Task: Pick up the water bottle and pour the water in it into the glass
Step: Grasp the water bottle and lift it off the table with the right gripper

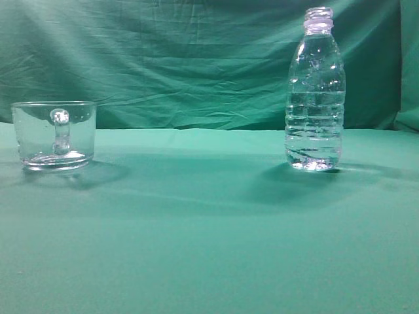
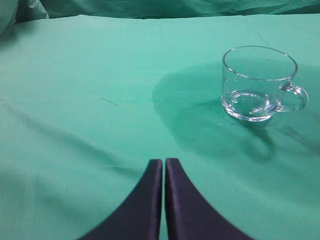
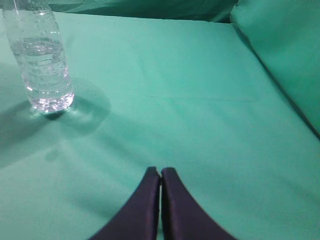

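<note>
The water bottle (image 1: 315, 91) stands upright on the right of the green cloth, uncapped, with clear water (image 1: 314, 134) in its ribbed lower half. It also shows at the far left of the right wrist view (image 3: 44, 65). The glass (image 1: 54, 135), a short clear mug with a loop handle, stands empty on the left; it also shows in the left wrist view (image 2: 259, 83). My left gripper (image 2: 164, 161) is shut and empty, well short of the glass and left of it. My right gripper (image 3: 160, 171) is shut and empty, well short of the bottle and right of it. Neither gripper shows in the exterior view.
A green cloth covers the table (image 1: 209, 229) and hangs as a backdrop (image 1: 183, 59). A fold of cloth rises along the right side in the right wrist view (image 3: 285, 55).
</note>
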Robot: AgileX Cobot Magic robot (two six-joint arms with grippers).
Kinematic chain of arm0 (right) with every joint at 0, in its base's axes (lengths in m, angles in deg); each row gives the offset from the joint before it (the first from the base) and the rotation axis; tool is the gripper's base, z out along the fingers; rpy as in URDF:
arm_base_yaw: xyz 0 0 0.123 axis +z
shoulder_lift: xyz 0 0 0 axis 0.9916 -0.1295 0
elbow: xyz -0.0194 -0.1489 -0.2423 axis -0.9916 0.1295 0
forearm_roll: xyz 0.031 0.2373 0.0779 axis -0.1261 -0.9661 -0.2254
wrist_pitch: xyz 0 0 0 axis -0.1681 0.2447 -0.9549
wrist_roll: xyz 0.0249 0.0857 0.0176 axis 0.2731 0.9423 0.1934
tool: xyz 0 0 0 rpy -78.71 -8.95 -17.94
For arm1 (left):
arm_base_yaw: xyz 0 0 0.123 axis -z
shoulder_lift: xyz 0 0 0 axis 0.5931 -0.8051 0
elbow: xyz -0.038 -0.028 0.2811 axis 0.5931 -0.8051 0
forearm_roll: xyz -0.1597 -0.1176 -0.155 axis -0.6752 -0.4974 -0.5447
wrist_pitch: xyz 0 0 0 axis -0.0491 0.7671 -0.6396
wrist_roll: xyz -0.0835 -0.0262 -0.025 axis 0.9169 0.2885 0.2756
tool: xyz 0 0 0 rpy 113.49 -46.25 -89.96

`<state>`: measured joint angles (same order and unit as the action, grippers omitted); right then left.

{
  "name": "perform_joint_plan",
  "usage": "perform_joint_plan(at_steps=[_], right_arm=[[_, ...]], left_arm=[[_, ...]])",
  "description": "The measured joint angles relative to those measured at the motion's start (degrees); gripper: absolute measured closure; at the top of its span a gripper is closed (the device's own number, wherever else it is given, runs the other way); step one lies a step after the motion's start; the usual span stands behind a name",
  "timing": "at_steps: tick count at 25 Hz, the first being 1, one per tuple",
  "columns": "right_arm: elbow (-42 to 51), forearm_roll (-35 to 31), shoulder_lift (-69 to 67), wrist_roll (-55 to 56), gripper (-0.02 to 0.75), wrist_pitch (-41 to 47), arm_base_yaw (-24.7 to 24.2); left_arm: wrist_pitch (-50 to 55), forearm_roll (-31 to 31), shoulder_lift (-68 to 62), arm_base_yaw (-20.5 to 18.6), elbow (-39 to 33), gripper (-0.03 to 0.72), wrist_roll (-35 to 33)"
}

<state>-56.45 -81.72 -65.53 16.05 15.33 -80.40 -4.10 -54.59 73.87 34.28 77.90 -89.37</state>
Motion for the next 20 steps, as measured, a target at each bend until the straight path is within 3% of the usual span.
perform_joint_plan(at_steps=[20], right_arm=[[0.0, 0.7, 0.0, -0.3, 0.738, 0.0, 0.0]], left_arm=[[0.0, 0.0, 0.0, 0.0, 0.0, 0.688, 0.0]])
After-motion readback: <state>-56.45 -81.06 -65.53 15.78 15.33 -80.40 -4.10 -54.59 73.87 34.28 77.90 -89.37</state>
